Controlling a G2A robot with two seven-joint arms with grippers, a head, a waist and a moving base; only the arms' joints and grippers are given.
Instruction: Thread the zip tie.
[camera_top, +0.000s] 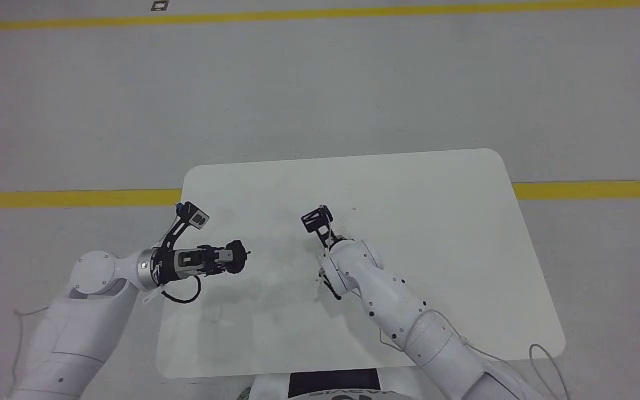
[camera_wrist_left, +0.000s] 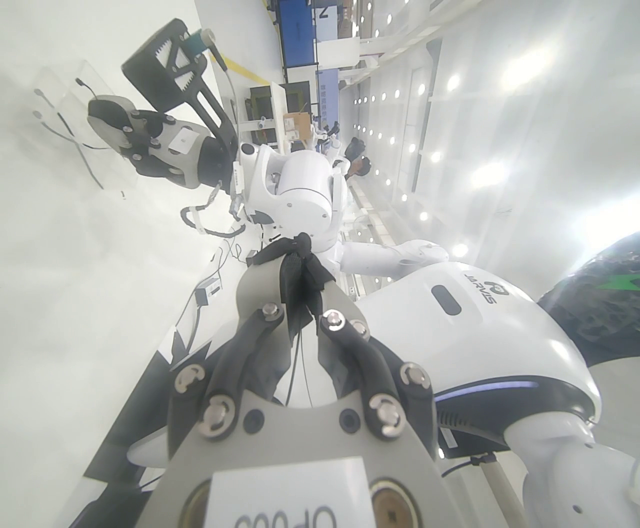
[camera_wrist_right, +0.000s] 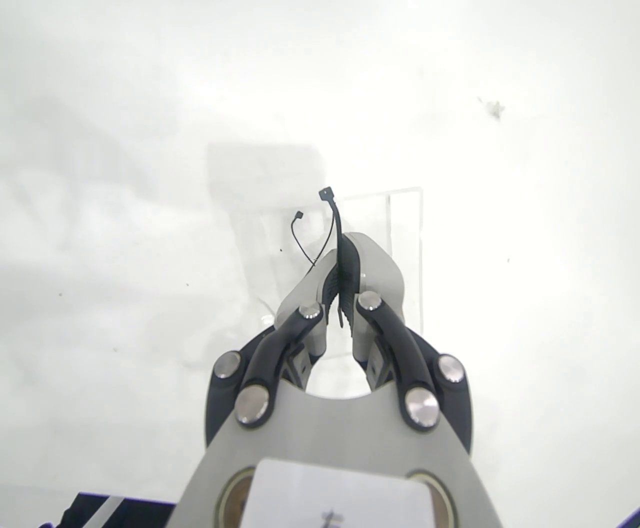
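Observation:
My right gripper (camera_wrist_right: 345, 250) is shut on a black zip tie (camera_wrist_right: 336, 215), whose small square head sticks out past the fingertips. It hangs low over a clear plastic tray (camera_wrist_right: 406, 250) holding another black zip tie (camera_wrist_right: 299, 232). In the top view this gripper (camera_top: 325, 280) points down at the middle of the white table (camera_top: 430, 200). My left gripper (camera_wrist_left: 300, 255) is shut on a thin black strap (camera_wrist_left: 294, 350) that runs back between its fingers. It is held above the table's left side (camera_top: 240, 254), level and aimed toward the right gripper (camera_wrist_left: 100, 120), a short gap away.
Loose zip ties (camera_wrist_left: 75, 145) lie crossed in the clear tray under the right gripper. The table's far half and right side are bare white surface. Grey floor with yellow lines (camera_top: 300, 14) surrounds the table.

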